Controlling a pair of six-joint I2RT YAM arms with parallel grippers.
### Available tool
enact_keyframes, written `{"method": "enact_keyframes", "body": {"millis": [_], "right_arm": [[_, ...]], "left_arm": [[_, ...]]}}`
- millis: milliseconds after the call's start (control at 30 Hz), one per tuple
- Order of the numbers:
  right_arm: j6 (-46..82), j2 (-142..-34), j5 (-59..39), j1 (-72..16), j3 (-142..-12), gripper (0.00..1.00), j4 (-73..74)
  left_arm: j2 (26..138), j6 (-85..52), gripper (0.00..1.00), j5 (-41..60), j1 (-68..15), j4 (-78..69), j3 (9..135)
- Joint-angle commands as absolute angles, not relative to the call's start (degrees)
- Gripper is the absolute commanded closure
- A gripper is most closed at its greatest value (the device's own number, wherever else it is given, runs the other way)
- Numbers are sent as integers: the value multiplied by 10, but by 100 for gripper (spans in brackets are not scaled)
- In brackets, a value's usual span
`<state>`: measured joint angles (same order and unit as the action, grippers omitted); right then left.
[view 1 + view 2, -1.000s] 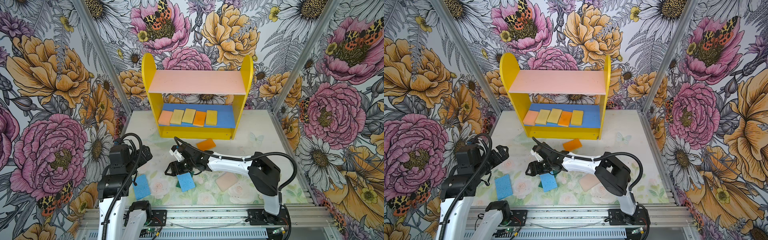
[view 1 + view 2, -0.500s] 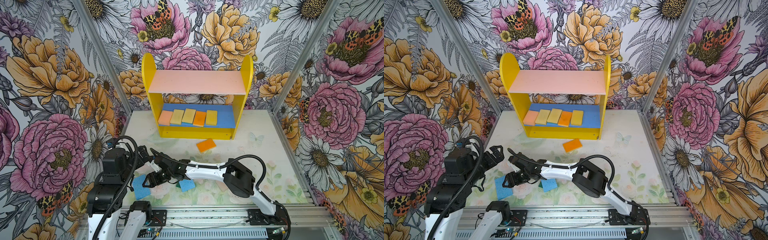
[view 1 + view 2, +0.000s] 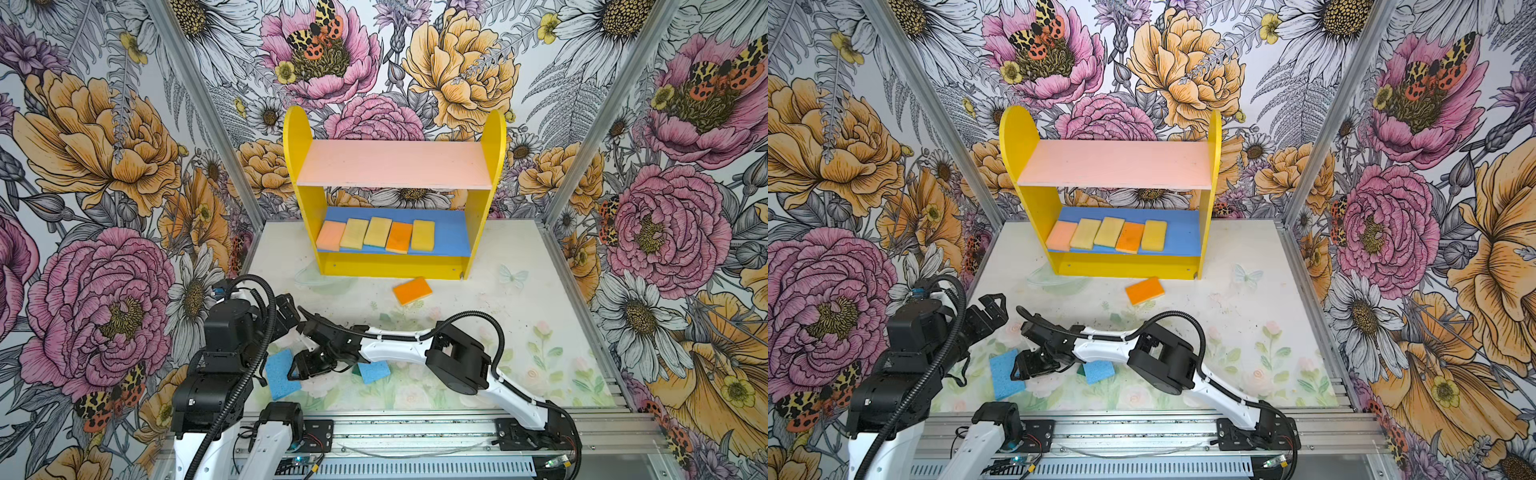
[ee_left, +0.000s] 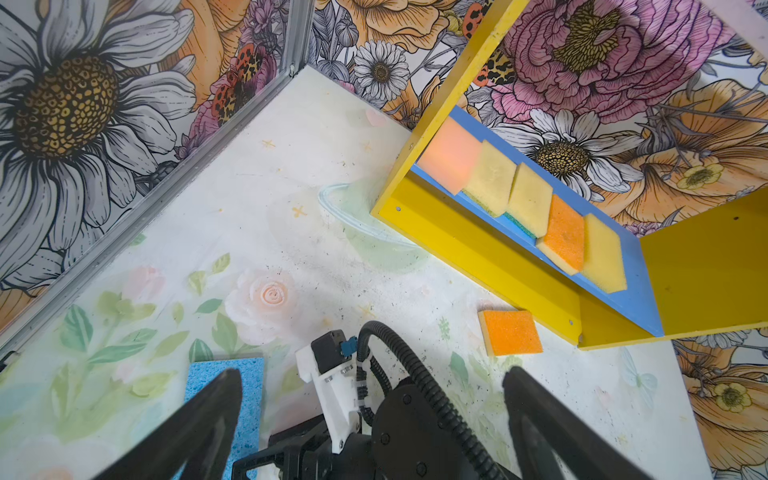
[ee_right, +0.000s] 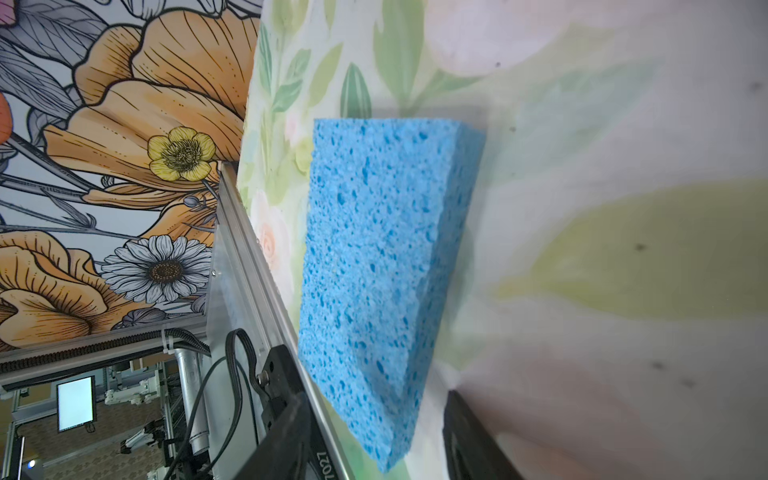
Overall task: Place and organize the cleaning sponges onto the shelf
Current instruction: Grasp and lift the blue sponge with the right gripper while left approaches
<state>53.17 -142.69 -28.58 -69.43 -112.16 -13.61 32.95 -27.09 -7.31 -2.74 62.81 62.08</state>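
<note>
Both grippers parted: left gripper (image 4: 374, 374) widely, right gripper (image 5: 370, 386) straddling blue sponge (image 5: 382, 249).

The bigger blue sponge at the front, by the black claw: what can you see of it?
The bigger blue sponge is a thick rectangular block, bright blue, pitted with pores like cellulose foam. It lies flat on the flowered table, near the front left. The right gripper stands with its jaws open either side of one end; whether they touch it is unclear.
</note>
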Motion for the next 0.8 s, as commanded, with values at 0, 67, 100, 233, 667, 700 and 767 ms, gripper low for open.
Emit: {"method": "enact_keyframes", "body": {"millis": [0, 67, 100, 233, 667, 700, 767], "right_arm": [[530, -1447, -281, -700, -1158, 52, -167], [529, -1461, -285, -699, -1174, 57, -176], [529, -1467, -286, -698, -1179, 59, -181], [511, -1469, -267, -697, -1184, 75, -205], [465, -1323, -149, -673, -1048, 100, -205], [460, -1298, -140, -668, -1025, 100, -197], [452, -1250, -129, -655, -983, 100, -186]], "left_arm": [[319, -269, 1, -83, -33, 630, 621], [317, -269, 1, -80, -35, 630, 621], [315, -268, 1, -80, -36, 631, 620], [310, -272, 1, -68, -36, 632, 613], [322, -270, 1, -46, -42, 629, 613], [327, -270, 1, -38, -42, 627, 612], [336, -273, 1, -11, -42, 615, 609]]}}
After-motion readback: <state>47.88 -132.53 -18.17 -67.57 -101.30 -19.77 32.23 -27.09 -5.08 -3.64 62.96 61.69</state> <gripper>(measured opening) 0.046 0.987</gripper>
